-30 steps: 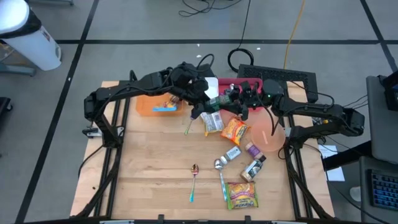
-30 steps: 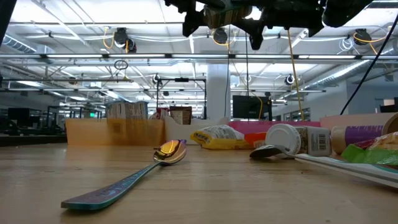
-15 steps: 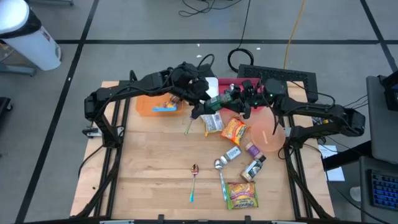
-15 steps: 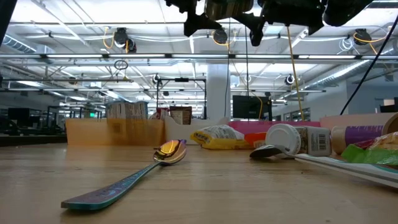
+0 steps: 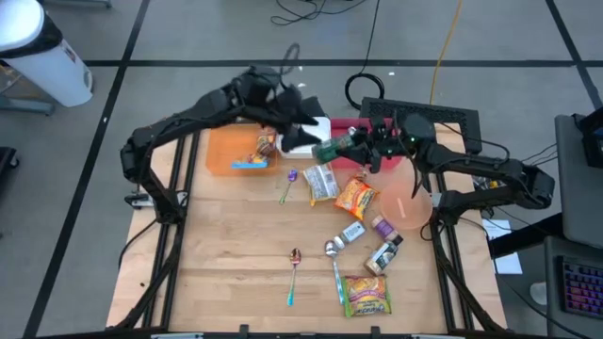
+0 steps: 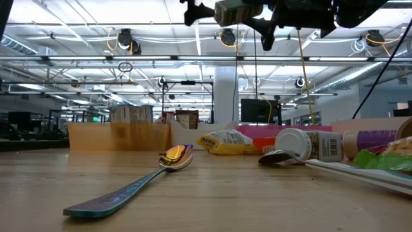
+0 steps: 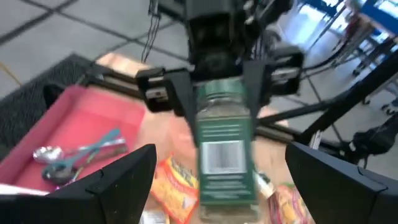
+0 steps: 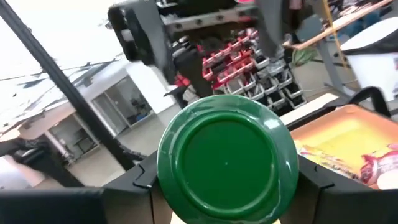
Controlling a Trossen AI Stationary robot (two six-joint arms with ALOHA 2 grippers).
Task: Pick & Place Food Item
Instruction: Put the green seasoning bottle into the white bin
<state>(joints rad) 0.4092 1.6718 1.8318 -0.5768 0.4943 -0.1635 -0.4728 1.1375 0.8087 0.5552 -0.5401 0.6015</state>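
My left gripper (image 5: 300, 121) stands wide and empty, pulled up and back from the handover; a second ago it sat lower, closed on the spice jar (image 5: 332, 149). To its right the jar now hangs above the table's far edge in my right gripper (image 5: 363, 149) alone, lid toward that wrist, long axis lying level between both arms. The pink tray (image 5: 341, 129) lies just beyond, nearest my right arm.

Wooden table (image 5: 226, 254): orange tray (image 5: 221, 151), spoons (image 5: 293, 273), snack packets (image 5: 356, 198), jars (image 5: 384, 252).
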